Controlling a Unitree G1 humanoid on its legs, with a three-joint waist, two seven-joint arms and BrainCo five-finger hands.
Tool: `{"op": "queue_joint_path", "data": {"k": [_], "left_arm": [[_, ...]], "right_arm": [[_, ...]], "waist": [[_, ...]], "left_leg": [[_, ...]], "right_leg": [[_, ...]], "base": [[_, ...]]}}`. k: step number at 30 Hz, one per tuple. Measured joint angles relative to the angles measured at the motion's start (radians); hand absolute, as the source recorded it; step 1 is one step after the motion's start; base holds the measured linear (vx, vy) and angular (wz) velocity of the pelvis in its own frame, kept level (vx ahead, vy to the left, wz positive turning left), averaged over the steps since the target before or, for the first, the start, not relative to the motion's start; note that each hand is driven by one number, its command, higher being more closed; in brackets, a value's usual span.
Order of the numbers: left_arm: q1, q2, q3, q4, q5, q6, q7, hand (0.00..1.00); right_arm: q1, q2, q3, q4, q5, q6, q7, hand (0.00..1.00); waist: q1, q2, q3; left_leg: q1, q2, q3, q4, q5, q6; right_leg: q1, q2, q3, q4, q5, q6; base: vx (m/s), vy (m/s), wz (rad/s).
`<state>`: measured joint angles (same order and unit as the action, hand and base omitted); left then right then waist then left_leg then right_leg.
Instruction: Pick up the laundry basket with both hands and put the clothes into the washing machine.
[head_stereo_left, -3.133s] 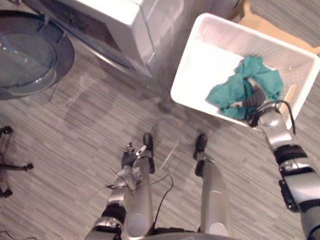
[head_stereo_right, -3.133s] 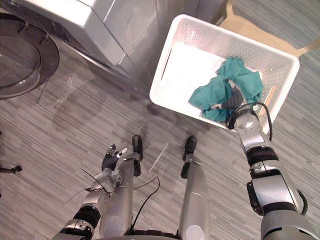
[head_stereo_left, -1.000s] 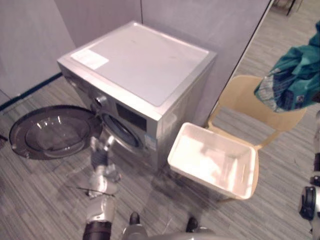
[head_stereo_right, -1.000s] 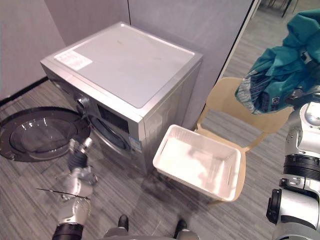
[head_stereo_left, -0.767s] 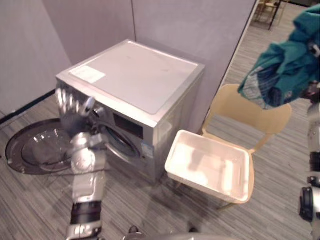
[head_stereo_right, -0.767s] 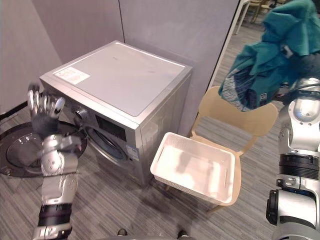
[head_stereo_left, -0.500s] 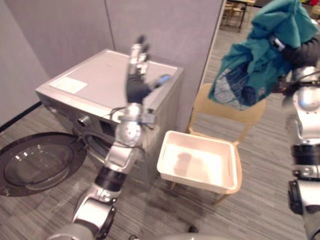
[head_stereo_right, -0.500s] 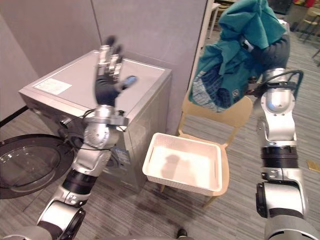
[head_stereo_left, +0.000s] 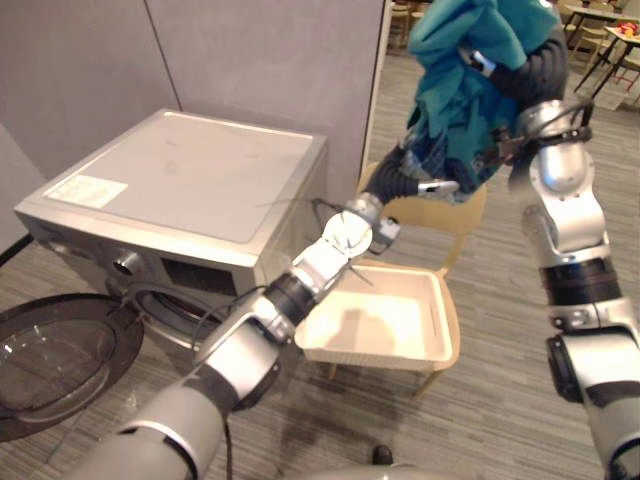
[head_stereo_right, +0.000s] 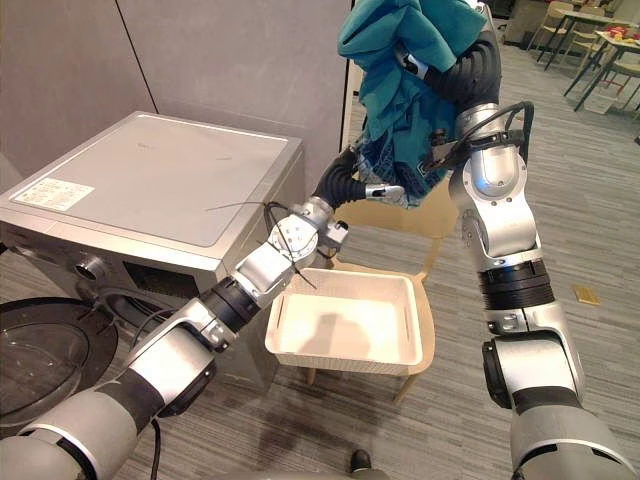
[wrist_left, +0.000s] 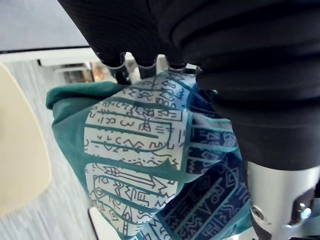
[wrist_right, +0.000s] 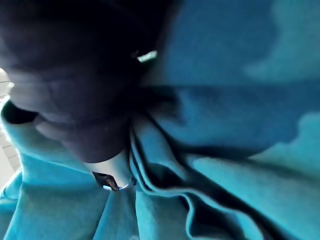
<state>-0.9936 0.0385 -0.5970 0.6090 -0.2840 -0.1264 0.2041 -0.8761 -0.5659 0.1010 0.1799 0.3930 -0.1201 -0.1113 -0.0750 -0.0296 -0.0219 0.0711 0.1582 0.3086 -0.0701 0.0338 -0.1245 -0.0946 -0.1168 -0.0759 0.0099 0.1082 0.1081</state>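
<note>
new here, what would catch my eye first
A bundle of teal clothes hangs high above the beige chair, gripped in the right hand, with the left hand at its underside. The white basket sits empty on that chair, beside the washing machine.

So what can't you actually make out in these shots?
- Right hand: fingers buried in the teal clothes, in the head and wrist views.
- Left hand: fingers go behind the clothes in its wrist view.
- Washing machine drum: seen from above, with the left arm across its opening.
- Door: cut off by the picture's edge.
- Number of garments: one bunched wad.
</note>
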Motion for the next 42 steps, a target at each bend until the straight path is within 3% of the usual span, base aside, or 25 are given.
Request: {"op": "queue_joint_path", "data": {"k": [7, 16, 17, 27, 34, 35, 42], "left_arm": [[-0.082, -0.011, 0.001, 0.071, 0.01, 0.011, 0.021, 0.0], [-0.171, 0.005, 0.022, 0.071, -0.074, 0.01, 0.057, 0.0], [-0.185, 0.006, 0.024, 0.07, -0.082, 0.01, 0.06, 1.0], [-0.224, 0.006, 0.058, 0.044, -0.213, 0.002, 0.085, 1.0], [-0.224, 0.012, 0.059, -0.03, -0.227, -0.014, 0.087, 1.0], [-0.224, 0.012, 0.059, -0.041, -0.23, -0.014, 0.086, 1.0], [-0.223, 0.004, 0.059, -0.061, -0.232, -0.015, 0.083, 1.0]], "right_arm": [[-0.024, 0.046, 0.028, 0.0, 0.012, 0.0, -0.003, 1.0], [-0.035, 0.075, 0.027, -0.004, 0.049, -0.002, -0.003, 1.0], [-0.035, 0.076, 0.028, -0.005, 0.049, -0.002, -0.002, 1.0], [-0.04, 0.09, 0.03, -0.021, 0.081, -0.009, -0.003, 1.0], [-0.04, 0.09, 0.021, -0.071, 0.09, -0.03, -0.02, 1.0], [-0.04, 0.09, 0.016, -0.074, 0.091, -0.031, -0.021, 0.0], [-0.006, 0.09, -0.026, -0.092, 0.119, -0.033, -0.025, 0.0]], "waist": [[-0.008, 0.0, 0.0], [-0.021, 0.0, 0.0], [-0.022, 0.0, 0.0], [-0.025, 0.002, -0.001], [-0.032, 0.003, -0.002], [-0.032, 0.003, -0.002], [-0.036, 0.004, -0.003]], "left_leg": [[0.004, 0.001, 0.001, 0.001, -0.002, 0.001], [0.011, 0.0, 0.021, 0.003, -0.004, 0.001], [0.011, 0.0, 0.024, 0.003, -0.004, 0.001], [0.021, 0.0, 0.048, 0.003, -0.01, 0.0], [0.024, 0.0, 0.052, 0.003, -0.011, 0.0], [0.024, 0.0, 0.052, 0.003, -0.011, 0.0], [0.028, 0.0, 0.057, 0.003, -0.011, 0.0]], "right_leg": [[0.0, 0.001, 0.006, 0.002, 0.0, 0.0], [-0.005, 0.004, 0.026, 0.003, 0.0, 0.0], [-0.007, 0.004, 0.029, 0.004, 0.0, 0.0], [-0.013, 0.008, 0.053, 0.006, 0.001, 0.0], [-0.013, 0.009, 0.057, 0.007, 0.001, 0.0], [-0.013, 0.009, 0.057, 0.007, 0.001, 0.0], [-0.013, 0.01, 0.063, 0.007, 0.001, 0.0]], "base": [[0.0, -0.002, -0.02], [-0.01, -0.002, -0.06], [0.0, -0.004, -0.08], [0.0, -0.001, -0.07], [0.0, -0.001, -0.01], [0.0, 0.0, 0.0], [0.0, -0.002, -0.01]]}}
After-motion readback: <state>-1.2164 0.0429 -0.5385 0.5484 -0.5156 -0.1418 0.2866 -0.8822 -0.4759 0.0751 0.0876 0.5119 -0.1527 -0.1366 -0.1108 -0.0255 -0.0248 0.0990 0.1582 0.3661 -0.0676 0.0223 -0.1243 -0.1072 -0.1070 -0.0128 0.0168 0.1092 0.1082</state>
